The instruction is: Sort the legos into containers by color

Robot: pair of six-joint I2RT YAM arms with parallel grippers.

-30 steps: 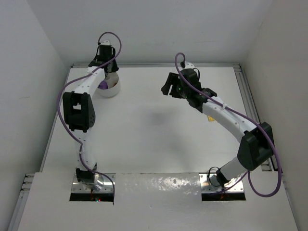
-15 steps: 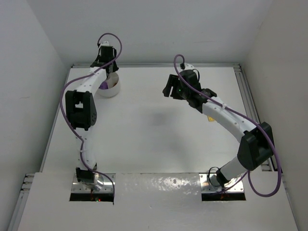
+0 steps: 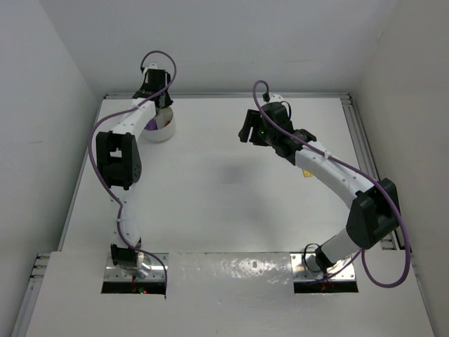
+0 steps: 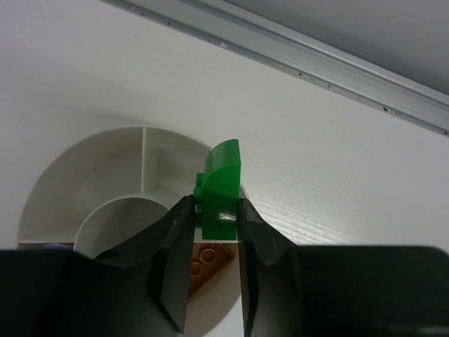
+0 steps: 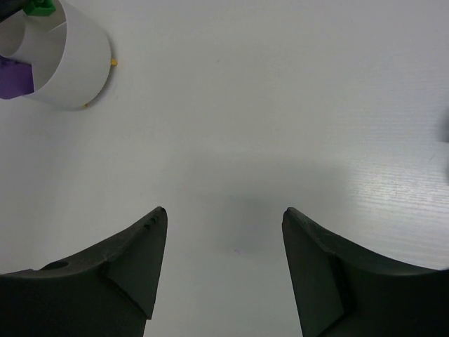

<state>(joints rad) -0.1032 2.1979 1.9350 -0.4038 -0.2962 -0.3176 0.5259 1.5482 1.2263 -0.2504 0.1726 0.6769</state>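
My left gripper (image 4: 215, 205) is shut on a green lego (image 4: 222, 184), holding it upright over the right edge of the white bowl (image 4: 105, 158), whose dividers form the containers. An orange lego (image 4: 210, 261) lies in the compartment under the fingers, and a purple sliver (image 4: 49, 247) shows at the lower left. From above, the left gripper (image 3: 160, 105) hangs over the bowl (image 3: 165, 131) at the back left. My right gripper (image 5: 223, 214) is open and empty above bare table. Its view shows the bowl (image 5: 81, 60) with a purple lego (image 5: 14, 78) inside and the green lego (image 5: 38, 7).
A metal rail (image 4: 316, 67) runs along the table's back edge just beyond the bowl. White walls close in the left, back and right sides. The right gripper (image 3: 247, 130) hovers mid-table, right of the bowl. A small yellow speck (image 3: 306, 173) shows beside the right forearm.
The left arm has lowered slightly over the bowl, still gripping the green lego. The right arm has stayed put.
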